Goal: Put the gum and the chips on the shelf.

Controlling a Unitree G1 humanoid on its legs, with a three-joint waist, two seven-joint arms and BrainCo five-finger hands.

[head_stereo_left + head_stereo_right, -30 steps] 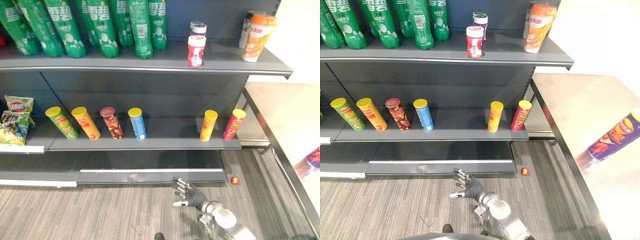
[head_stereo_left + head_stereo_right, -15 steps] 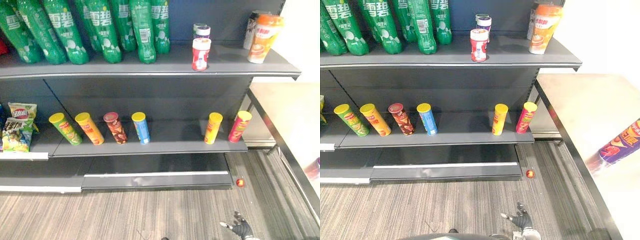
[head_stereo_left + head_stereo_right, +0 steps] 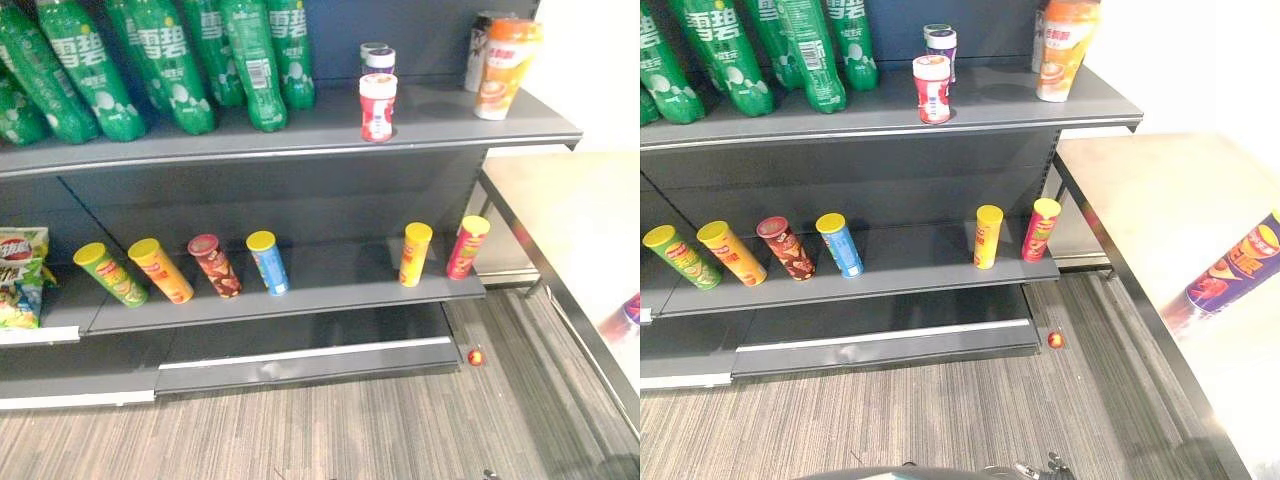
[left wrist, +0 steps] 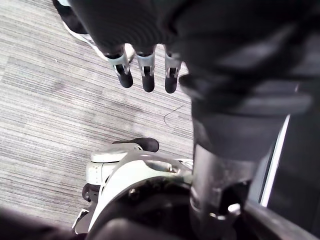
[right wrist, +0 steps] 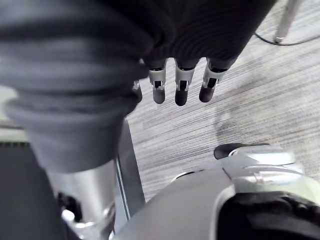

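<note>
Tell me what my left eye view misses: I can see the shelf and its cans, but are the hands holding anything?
Observer: The left hand holds nothing; its wrist view shows it open above the striped floor.
Operator: And the right one?
Observer: The right hand is empty too, open in its own wrist view.
Operator: Any chips off the shelf?
Observer: Yes, the right eye view shows a purple chips can on the pale table to the right of the shelf.
</note>
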